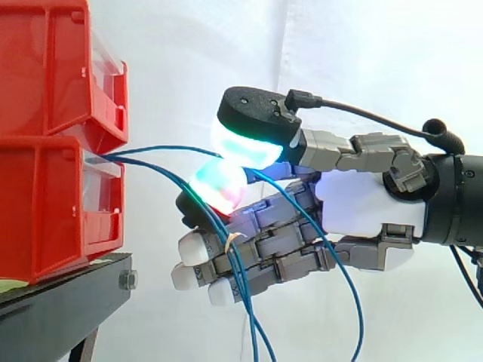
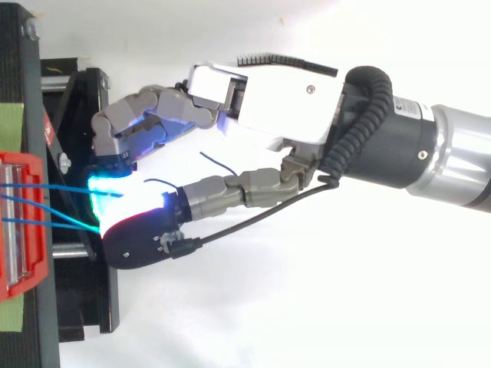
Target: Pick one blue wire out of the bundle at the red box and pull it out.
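The hand [image 1: 355, 204] pinches one blue wire [image 1: 166, 147] between its glowing fingers [image 1: 219, 187]. The wire runs level toward nine o'clock into the red box [image 1: 53, 211], so I'd pull toward three o'clock.

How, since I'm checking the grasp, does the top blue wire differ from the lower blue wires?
The top wire runs nearly level from the red bin into the hand's pinch; the lower wires droop past the fingers, unheld. All are thin, blue, and leave the same bin.

White curtain [image 1: 362, 53], black stand [image 1: 60, 305] with a corner bolt [image 1: 127, 280], green tape [image 2: 11, 126] on it.
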